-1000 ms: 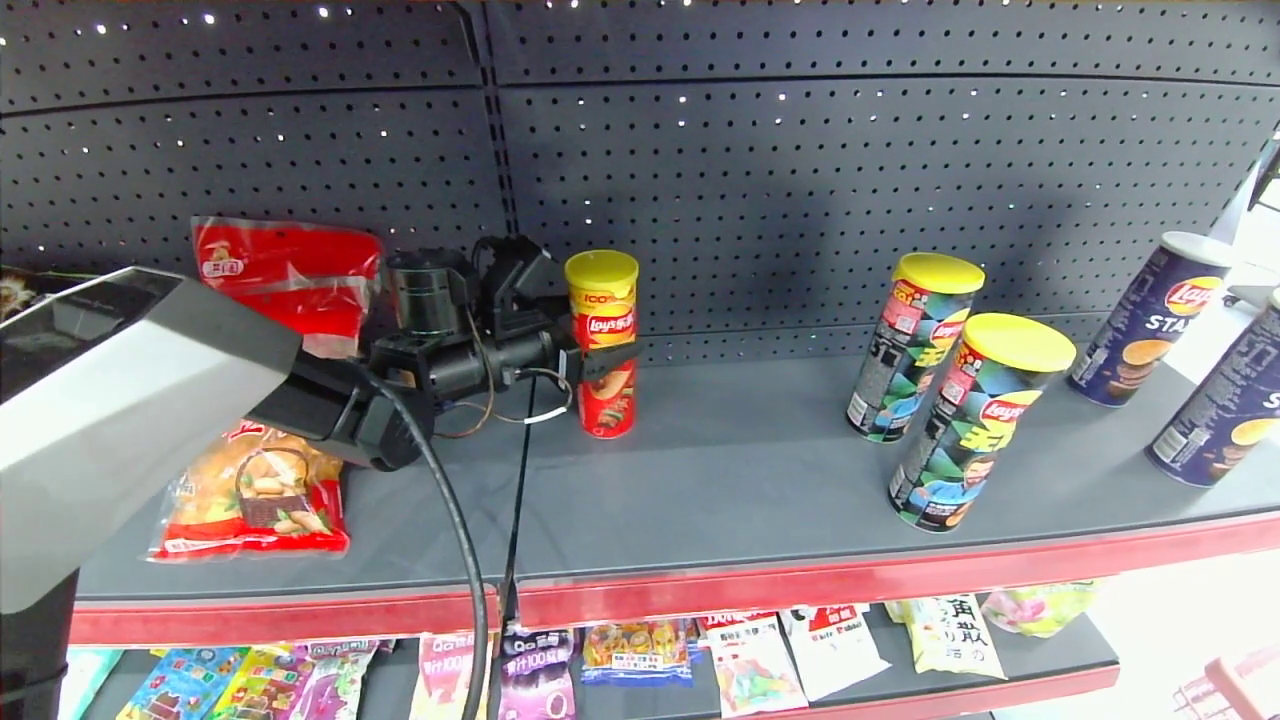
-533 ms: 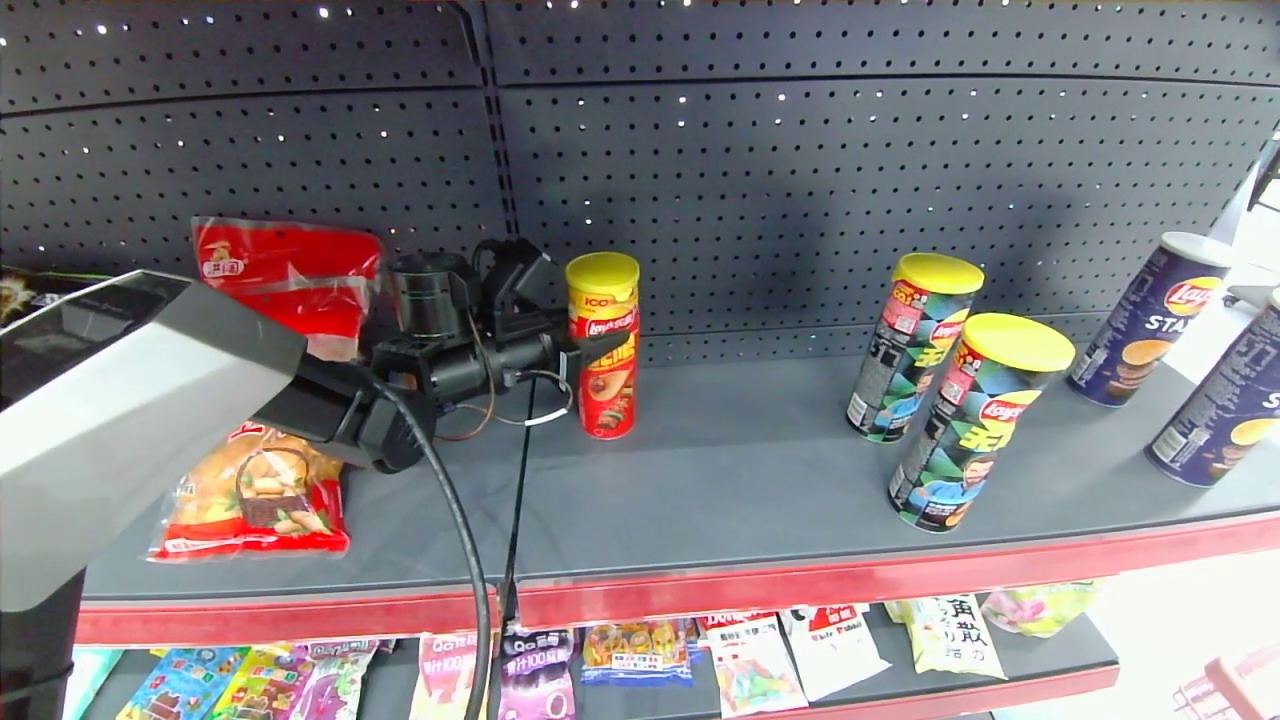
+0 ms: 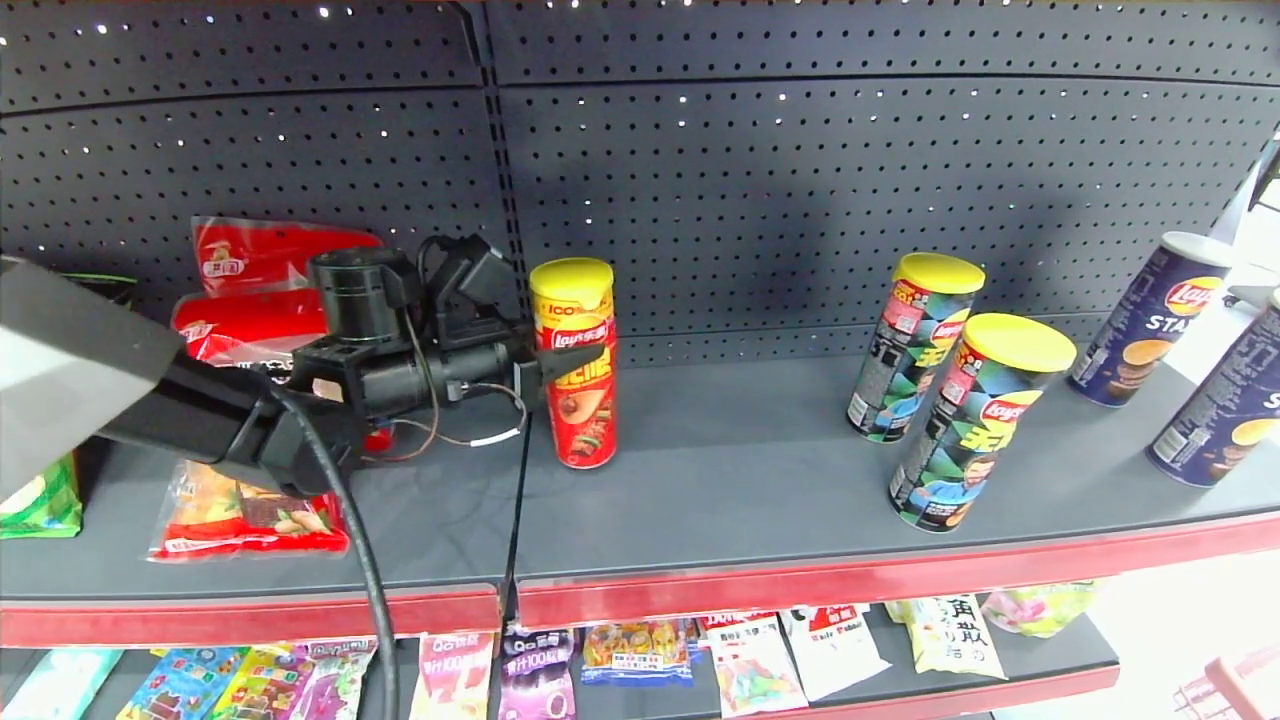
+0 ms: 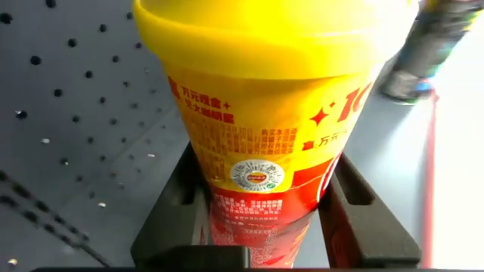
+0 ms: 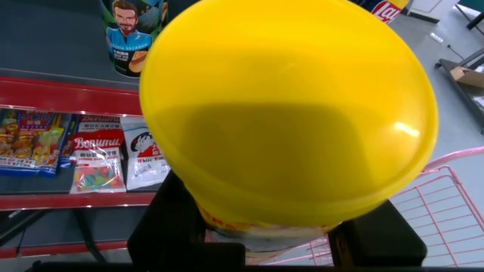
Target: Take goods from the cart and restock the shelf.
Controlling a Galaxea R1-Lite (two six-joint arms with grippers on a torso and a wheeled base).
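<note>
Moved since a second ago: left tool (image 3: 575, 362) with red can (image 3: 577, 410), carried toward 8 o'clock along the shelf (image 3: 760, 480), away from the pegboard (image 3: 800, 200) and nearer the front lip. More of the red bags (image 3: 285, 255) uncovered behind the arm.

Left tool: closed on red can, one finger (image 4: 178, 208) on each side of the body, below the yellow lid.

Red can: upright, at 9 o'clock from rear patterned can (image 3: 925, 345), well apart from it. Base at or just above the shelf; contact not discernible.

Right tool (image 5: 265, 234): closed on right can (image 5: 287, 106), fingers flanking the body under a yellow lid. Beyond it, pink wire cart (image 5: 454, 189) and packets (image 5: 98, 159).

Rear patterned can: upright, yellow lid, right of shelf middle.

Front patterned can (image 3: 985, 420): upright, just beside the rear one at its 4 o'clock, nearer the front lip.

Blue cans (image 3: 1145, 320): two, at 3 o'clock from the patterned pair, by the shelf's right end.

Red bags: against the pegboard, at 9 o'clock from red can.

Peanut bag (image 3: 250, 515): flat on the shelf at 6 o'clock from the red bags, partly under the left arm.

Green bag (image 3: 35, 500): at 9 o'clock from peanut bag, at the view's edge.

Lower shelf (image 3: 1050, 655): at 6 o'clock from the shelf, lined with packets.
</note>
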